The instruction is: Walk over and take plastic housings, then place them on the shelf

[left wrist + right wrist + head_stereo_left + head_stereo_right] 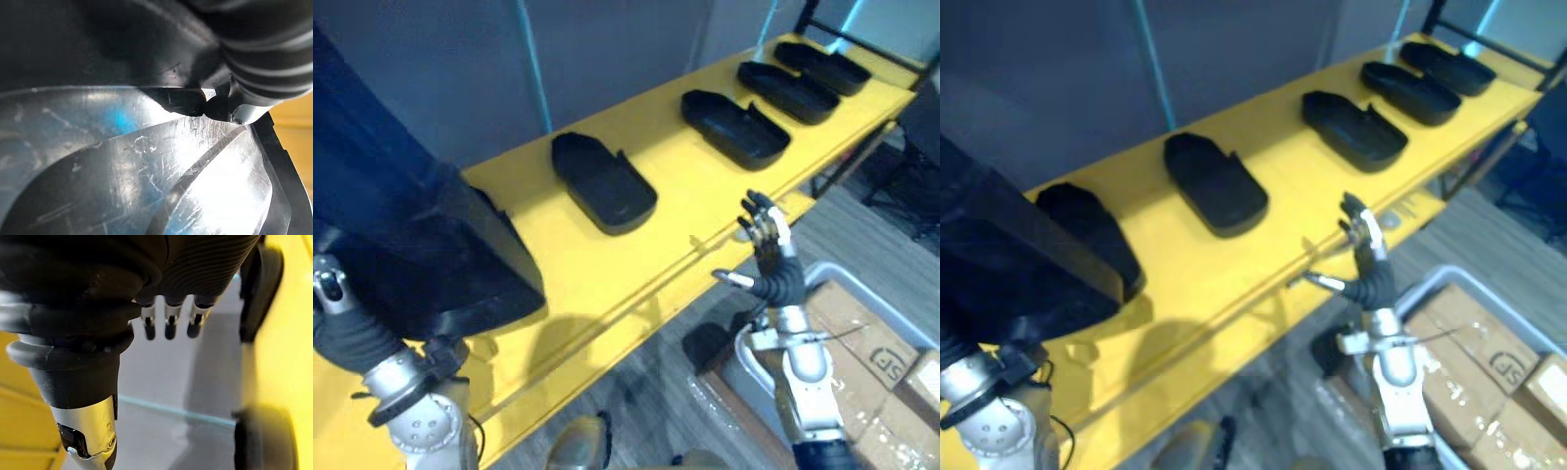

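Note:
A large black plastic housing (431,255) hangs over the left end of the yellow shelf (705,211), close to the camera. My left hand (352,338) carries it from below. In the left wrist view its thumb (171,100) presses on the housing's glossy inside (146,186). Another housing (1087,230) lies on the shelf just behind the held one. Several more lie in a row toward the far right, the nearest (604,183) at mid-shelf. My right hand (766,230) is open at the shelf's front edge, its fingers (168,323) straight and holding nothing.
A grey bin with cardboard boxes (871,343) stands on the floor at the lower right, under my right arm. A grey wall panel (607,59) runs behind the shelf. A dark frame leg (847,162) stands below the shelf's right end.

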Tool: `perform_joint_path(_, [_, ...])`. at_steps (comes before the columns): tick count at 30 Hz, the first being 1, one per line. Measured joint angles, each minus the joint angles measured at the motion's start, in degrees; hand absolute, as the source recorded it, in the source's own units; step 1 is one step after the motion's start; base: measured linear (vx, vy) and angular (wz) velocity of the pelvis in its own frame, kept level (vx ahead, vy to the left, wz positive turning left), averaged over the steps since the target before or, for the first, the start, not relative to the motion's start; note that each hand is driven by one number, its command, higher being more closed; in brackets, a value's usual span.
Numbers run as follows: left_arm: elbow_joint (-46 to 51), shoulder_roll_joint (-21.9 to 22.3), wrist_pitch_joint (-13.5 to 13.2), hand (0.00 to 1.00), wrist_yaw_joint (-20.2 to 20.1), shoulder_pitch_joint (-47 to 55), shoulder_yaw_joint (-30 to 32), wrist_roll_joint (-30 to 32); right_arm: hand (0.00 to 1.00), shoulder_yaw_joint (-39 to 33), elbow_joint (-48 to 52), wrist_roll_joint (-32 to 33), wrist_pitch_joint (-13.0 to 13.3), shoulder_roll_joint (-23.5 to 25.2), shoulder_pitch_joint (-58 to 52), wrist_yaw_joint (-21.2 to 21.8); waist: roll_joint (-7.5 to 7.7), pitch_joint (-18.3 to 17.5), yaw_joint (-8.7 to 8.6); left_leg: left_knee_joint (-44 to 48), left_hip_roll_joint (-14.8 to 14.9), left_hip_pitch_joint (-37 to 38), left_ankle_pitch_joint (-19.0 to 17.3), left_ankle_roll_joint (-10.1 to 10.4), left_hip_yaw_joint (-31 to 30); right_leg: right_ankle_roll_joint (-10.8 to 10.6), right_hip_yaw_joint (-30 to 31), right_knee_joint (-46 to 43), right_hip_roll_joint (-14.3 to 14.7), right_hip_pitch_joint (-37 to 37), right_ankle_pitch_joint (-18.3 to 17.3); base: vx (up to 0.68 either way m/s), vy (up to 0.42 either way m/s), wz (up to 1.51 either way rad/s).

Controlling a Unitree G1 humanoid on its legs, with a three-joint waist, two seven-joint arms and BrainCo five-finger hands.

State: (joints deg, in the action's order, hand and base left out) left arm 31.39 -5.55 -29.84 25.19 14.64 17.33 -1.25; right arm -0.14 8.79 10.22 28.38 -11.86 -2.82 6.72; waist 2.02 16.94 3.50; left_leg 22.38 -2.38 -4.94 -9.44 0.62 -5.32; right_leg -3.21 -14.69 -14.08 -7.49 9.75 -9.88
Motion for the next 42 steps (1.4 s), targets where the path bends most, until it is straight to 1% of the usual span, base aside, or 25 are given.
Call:
perform_joint_path(3, [-0.19,0.02,-0.22,1.0,0.55,-0.21,0.33,0.34,0.0,-0.54,0.21,0.32,0.59,0.13,-0.11,0.86,-0.03,0.8,-0.18,1.47,-0.54,-0.72,-2.61,-0.6,1.65,-1.83,0.73,-4.31,-1.66,-2.03,-5.33,-0.12,-0.003,-0.18])
perform_joint_path(4, [-0.21,0.07,-0.35,1.0,1.37,-0.37,0.51,1.24,0.0,-0.5,0.15,0.0,0.92,0.18,-0.13,0.42,-1.01,1.77,-0.25,4.71,-0.53,-2.34,-4.31,-0.67,2.18,-2.02,0.72,-7.27,-2.18,-3.33,-8.06,-0.16,0.039,-0.13])
perform_joint_path(6, [-0.21,0.03,-0.88,1.0,2.26,-0.75,0.8,2.2,0.0,0.26,0.08,-1.57,1.74,0.28,-0.19,-2.09,-1.12,2.21,-0.17,6.52,-1.11,-3.32,-5.22,-0.54,2.67,-1.81,0.87,-11.96,-3.53,-5.51,-10.65,-0.15,0.061,0.03])
perform_joint_path(11, [0.19,0.09,-2.42,1.0,4.49,-2.99,0.82,4.48,0.0,-0.39,0.14,-3.1,2.74,0.6,0.89,-7.37,-1.02,2.2,-0.11,7.31,-3.04,-5.2,-4.6,-1.05,1.5,-2.33,-0.79,-15.15,-5.75,-7.11,-12.21,-0.04,0.028,0.23])
perform_joint_path(14, [1.06,-0.37,-2.54,1.0,5.23,-6.81,2.27,7.45,0.0,-3.22,0.14,-3.12,2.74,1.29,2.09,-9.99,-0.24,1.4,-0.26,6.81,-4.05,-6.24,-4.94,-1.55,1.4,-3.1,-2.71,-14.14,-6.96,-6.69,-12.66,0.07,0.034,0.31])
perform_joint_path(15, [1.04,-1.04,-2.53,1.0,5.41,-7.86,2.78,7.5,0.0,-3.96,0.06,-3.04,2.75,1.74,2.1,-10.9,0.58,0.68,-0.39,5.24,-4.34,-5.53,-5.41,-2.03,2.02,-4.54,-2.65,-15.84,-7.43,-6.98,-11.59,0.15,0.017,0.24])
perform_joint_path(16, [0.95,-1.12,-2.51,1.0,5.75,-8.42,2.75,7.88,0.0,-4.37,0.12,-3.07,2.81,1.9,2.2,-11.15,0.65,0.65,-0.55,4.84,-4.37,-4.8,-5.39,-2.36,2.26,-3.9,-2.18,-19.02,-8.1,-8.11,-10.63,0.17,0.037,0.12])
perform_joint_path(17, [0.93,-1.24,-2.47,1.0,6.27,-9.02,2.71,8.58,0.0,-5.03,0.14,-3.12,2.85,2.39,2.27,-11.68,0.72,0.66,-0.85,3.79,-4.59,-2.74,-5.09,-2.87,2.13,-2.72,-0.48,-27.14,-9.35,-11.33,-7.54,0.2,0.051,0.09])
perform_joint_path(18, [0.96,-1.95,-2.41,1.0,6.66,-9.11,2.64,9.05,0.0,-5.71,0.14,-3.17,2.88,3.17,2.37,-11.58,0.88,0.52,-1.23,1.96,-4.71,0.07,-5.03,-3.1,1.44,-0.62,1.89,-35.43,-10.0,-14.65,-2.1,0.22,0.065,0.1])
perform_joint_path(19, [0.96,-2.7,-2.31,1.0,6.98,-9.22,2.33,9.16,0.0,-6.0,0.13,-3.17,2.96,3.44,2.36,-11.44,0.97,0.46,-1.68,0.73,-4.64,1.72,-4.71,-3.4,0.81,0.74,2.99,-39.4,-10.22,-16.5,1.79,0.28,0.002,0.29])
perform_joint_path(20, [0.93,-4.06,-2.01,1.0,7.91,-9.63,1.6,9.22,0.0,-6.79,0.16,-3.2,3.31,3.53,2.35,-10.79,0.95,-0.17,-2.88,-1.23,-4.29,4.24,-4.45,-3.78,-0.79,1.51,4.09,-42.73,-9.85,-18.79,0.64,0.3,-0.066,0.57])
perform_joint_path(21, [0.92,-4.19,-1.29,1.0,8.57,-10.71,1.39,10.01,0.0,-8.14,0.27,-3.2,4.23,3.4,2.39,-10.13,0.04,-1.11,-3.85,-2.32,-3.1,5.26,-4.38,-3.7,-2.45,1.86,4.58,-38.55,-7.85,-20.01,-2.63,0.29,-0.091,0.61])
perform_joint_path(22, [0.84,-4.14,-0.96,1.0,8.64,-11.36,1.44,10.38,0.0,-8.77,0.47,-3.19,4.59,3.31,2.59,-9.89,0.04,-1.7,-4.09,-2.86,-2.57,5.63,-4.31,-3.59,-3.35,1.91,4.63,-34.27,-6.57,-20.34,-3.69,0.29,-0.122,0.61])
perform_joint_path(24, [-1.33,-4.22,0.32,1.0,8.54,-14.0,1.8,10.34,0.0,-11.39,1.94,-4.35,5.18,1.69,4.03,-9.23,-0.31,-2.72,-4.21,-4.03,-0.64,6.17,-4.13,-2.79,-5.1,0.91,6.24,-15.5,-2.98,-21.42,-3.5,0.28,-0.183,0.51])
perform_joint_path(25, [-2.23,-4.2,0.59,1.0,8.51,-14.29,1.98,10.34,0.0,-11.77,2.3,-4.82,5.22,0.84,4.59,-9.35,0.03,-2.92,-4.16,-3.8,-0.21,6.28,-4.42,-2.24,-5.14,0.41,7.26,-11.53,-2.38,-21.5,-2.61,0.23,-0.191,0.46])
perform_joint_path(26, [-3.53,-4.35,1.71,1.0,8.53,-14.21,2.18,10.34,0.0,-12.12,2.68,-6.83,5.29,-0.62,5.49,-9.75,0.28,-3.07,-4.14,-2.84,0.13,6.44,-5.43,-0.59,-5.25,0.41,9.01,-4.88,-2.13,-21.29,2.13,0.26,-0.28,0.59])
perform_joint_path(27, [-4.66,-4.95,2.65,1.0,8.47,-14.13,2.09,10.32,0.0,-12.12,3.58,-7.86,5.26,-1.69,5.64,-10.67,1.42,-3.46,-4.21,-1.46,-0.2,6.45,-7.45,1.59,-5.21,-0.17,11.07,-1.57,-2.65,-19.69,10.99,0.24,-0.323,0.75])
perform_joint_path(28, [-5.68,-3.76,2.55,1.0,8.25,-13.33,1.9,10.11,0.0,-12.22,3.81,-8.34,4.95,-3.58,6.37,-11.35,-0.55,-3.47,-4.13,-0.34,2.15,7.03,-9.74,2.55,-5.37,-3.43,9.65,-2.02,-1.33,-17.98,10.32,0.23,-0.32,0.63])
perform_joint_path(29, [-5.66,-3.55,2.58,1.0,8.17,-12.88,1.82,9.96,0.0,-12.22,3.82,-8.48,4.87,-4.03,6.6,-11.59,-0.99,-3.69,-4.1,-0.09,2.9,6.86,-9.86,2.77,-5.29,-3.26,9.38,-1.57,-0.92,-17.52,10.18,0.15,-0.199,0.53])
perform_joint_path(30, [-5.64,-2.88,2.56,1.0,7.74,-11.84,1.86,9.97,0.0,-12.79,3.88,-8.77,4.75,-6.01,7.46,-12.08,-2.29,-4.19,-4.07,-0.05,4.97,6.86,-9.95,3.1,-4.99,-2.55,7.3,0.21,0.58,-15.65,9.76,0.17,-0.192,0.54])
perform_joint_path(31, [-5.56,-2.86,2.56,1.0,7.68,-11.45,2.09,10.2,0.0,-13.8,3.88,-8.53,4.45,-7.74,9.06,-11.98,-2.66,-4.41,-3.92,-0.92,6.15,7.05,-9.36,4.12,-4.9,-1.8,5.55,0.7,1.24,-14.61,9.3,0.15,-0.194,0.6])
perform_joint_path(33, [-5.55,-2.86,2.57,1.0,7.79,-11.13,2.88,10.17,0.0,-14.77,3.88,-6.31,4.41,-9.74,12.02,-11.33,-2.7,-4.44,-3.29,-2.52,6.98,7.79,-8.56,5.27,-4.55,-1.03,4.29,0.83,1.87,-14.14,8.82,0.09,-0.154,0.35])
perform_joint_path(35, [-5.59,-2.71,2.56,1.0,8.06,-9.87,4.07,10.1,0.0,-15.49,3.91,-2.78,4.43,-11.35,15.77,-7.94,-2.64,-4.47,-2.42,-4.22,7.62,8.41,-7.26,6.29,-4.46,-0.52,3.1,1.5,2.15,-13.11,8.5,0.05,-0.112,0.24])
perform_joint_path(38, [-5.84,-2.34,2.4,1.0,8.09,-9.48,4.55,10.06,0.0,-15.75,4.55,2.11,4.29,-11.5,15.6,-3.32,-2.24,-4.67,-2.72,-6.1,7.11,9.15,-4.54,6.12,-1.98,-0.07,-0.64,1.88,0.19,-10.53,7.82,0.01,-0.049,0.67])
perform_joint_path(42, [-5.54,-1.75,1.85,1.0,8.83,-9.13,5.29,10.73,0.0,-15.89,10.29,2.63,4.12,-10.01,13.27,1.01,-2.17,-5.1,-2.41,-12.27,6.53,11.08,-1.76,4.75,-0.59,-0.53,-4.52,1.87,-1.86,-8.46,6.55,-0.04,-0.021,0.58])
